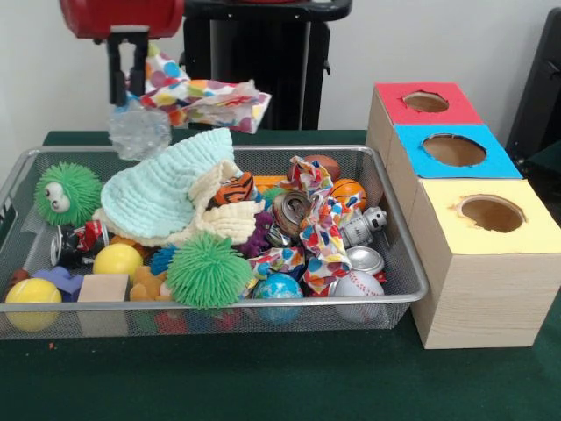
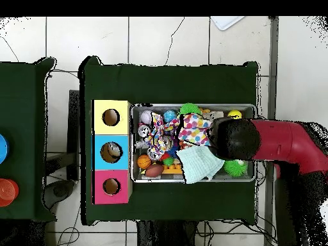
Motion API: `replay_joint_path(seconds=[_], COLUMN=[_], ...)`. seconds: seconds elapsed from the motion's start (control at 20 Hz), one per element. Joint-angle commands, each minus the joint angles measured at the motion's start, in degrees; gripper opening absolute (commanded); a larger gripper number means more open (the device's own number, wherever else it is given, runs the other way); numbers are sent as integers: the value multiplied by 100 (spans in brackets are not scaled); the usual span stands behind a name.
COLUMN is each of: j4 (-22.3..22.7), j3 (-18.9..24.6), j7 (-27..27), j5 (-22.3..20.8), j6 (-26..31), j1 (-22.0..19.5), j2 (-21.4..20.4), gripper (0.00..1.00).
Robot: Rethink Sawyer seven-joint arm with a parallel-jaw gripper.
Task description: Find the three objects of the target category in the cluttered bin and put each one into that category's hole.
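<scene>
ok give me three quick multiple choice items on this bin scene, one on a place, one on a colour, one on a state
1. Where is the end effector?
A. above the bin's end away from the boxes
B. over the red-topped hole
C. resting on the table

2. What colour tops the middle box hole?
A. red
B. blue
C. yellow

3. What state is the clear plastic bag in?
A. lying in the bin
B. lifted in the end effector
C. inside the red-topped hole

Answers: 1 A, it hangs over the end by the green spiky ball. 2 B, blue sits between red and yellow. 3 B, the bag hangs at the fingers above the clutter.
</scene>
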Motion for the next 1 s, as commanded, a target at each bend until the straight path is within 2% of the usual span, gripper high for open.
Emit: replay_joint_path(seconds=[0.05,0.2,0.35,0.6,1.0], j4=[964,1187,1588,1895,1906], j3=[-380,-568,-776,-1129,-1621], j7=[1560,1792,1892,2335,3357], j5=[635,854,1112,1519,2034], j6=[285,182,116,155,23], j1=[362,595,754,1320,2433], j2=[5,-136,-528,-812,-742], gripper=[0,0,0,0,0])
